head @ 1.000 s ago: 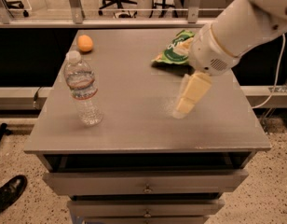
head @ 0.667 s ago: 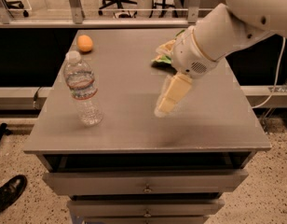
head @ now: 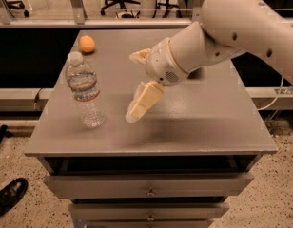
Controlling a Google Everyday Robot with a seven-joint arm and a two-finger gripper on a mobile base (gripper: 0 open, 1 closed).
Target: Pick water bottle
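Observation:
The water bottle [head: 85, 93] stands upright at the left of the grey table top [head: 194, 122]. It is clear and ribbed, with a white cap and a white label with red bands. My gripper [head: 134, 86] is above the middle of the table, to the right of the bottle and a little apart from it. Its two cream fingers are spread, one fingertip [head: 136, 111] toward the front of the table and the other [head: 139, 56] toward the back, both well above it. The gripper is open and holds nothing.
An orange [head: 87, 43] lies at the back left of the table, behind the bottle. My arm [head: 241, 27] covers the back right of the table. Drawers [head: 149, 185] are below the top. A black shoe [head: 9, 195] is on the floor at lower left.
My gripper has moved left across the table toward the bottle. The bag at the back right is now hidden behind my arm. The bottle and the orange have not moved.

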